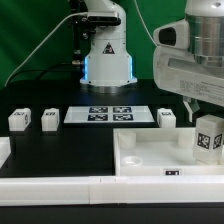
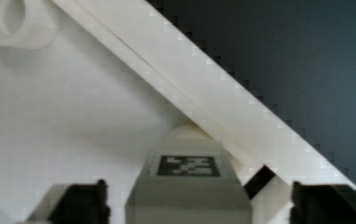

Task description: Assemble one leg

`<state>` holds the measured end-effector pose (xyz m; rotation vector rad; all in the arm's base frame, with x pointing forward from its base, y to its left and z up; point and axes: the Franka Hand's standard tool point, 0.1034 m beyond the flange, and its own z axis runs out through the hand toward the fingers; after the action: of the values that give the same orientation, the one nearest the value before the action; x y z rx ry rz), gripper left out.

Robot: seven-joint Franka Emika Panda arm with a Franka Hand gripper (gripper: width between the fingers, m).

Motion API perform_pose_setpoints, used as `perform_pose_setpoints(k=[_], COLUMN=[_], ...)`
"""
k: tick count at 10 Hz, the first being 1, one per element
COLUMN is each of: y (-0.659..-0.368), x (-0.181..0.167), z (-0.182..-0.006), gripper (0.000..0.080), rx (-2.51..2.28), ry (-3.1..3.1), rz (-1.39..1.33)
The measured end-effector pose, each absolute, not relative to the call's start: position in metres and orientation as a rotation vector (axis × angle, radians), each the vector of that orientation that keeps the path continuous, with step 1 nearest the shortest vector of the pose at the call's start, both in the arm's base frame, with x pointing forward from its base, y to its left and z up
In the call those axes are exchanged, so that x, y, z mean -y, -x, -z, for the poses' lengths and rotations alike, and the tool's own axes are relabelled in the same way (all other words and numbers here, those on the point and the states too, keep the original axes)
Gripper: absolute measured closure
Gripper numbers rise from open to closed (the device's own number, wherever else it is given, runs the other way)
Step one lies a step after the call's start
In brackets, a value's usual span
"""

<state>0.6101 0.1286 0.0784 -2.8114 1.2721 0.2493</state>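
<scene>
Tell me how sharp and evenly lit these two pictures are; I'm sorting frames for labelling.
Exterior view: even light, mostly sharp, the gripper with its leg soft and large up close, blue glow on the arm's base. Wrist view: the tray blurred and bright; the leg's tag soft yet legible.

Tray wall [image 1: 140, 137] and leg [image 1: 209, 137] beneath gripper [image 1: 200, 112]

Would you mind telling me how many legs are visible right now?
4. Two legs sit at the exterior view's left, one sits right of the marker board, and one is between the gripper's fingers over the tray. None seems hidden.
</scene>
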Motion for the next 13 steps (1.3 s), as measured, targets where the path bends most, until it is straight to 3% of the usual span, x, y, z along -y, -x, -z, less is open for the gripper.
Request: perform_pose_setpoints(k=[1, 2, 13], y=[-0.6101, -0.6098, -0.6096], x=[-0.1287, -0.1283, -0.1194], z=[-0.0784, -0.0783, -0.0819], gripper=[0.0191, 0.0163, 0.015], rx=[-1.225, -1.203, 0.769], ry=[2.829, 2.839, 2.999], rz=[-0.248, -0.25, -0.208])
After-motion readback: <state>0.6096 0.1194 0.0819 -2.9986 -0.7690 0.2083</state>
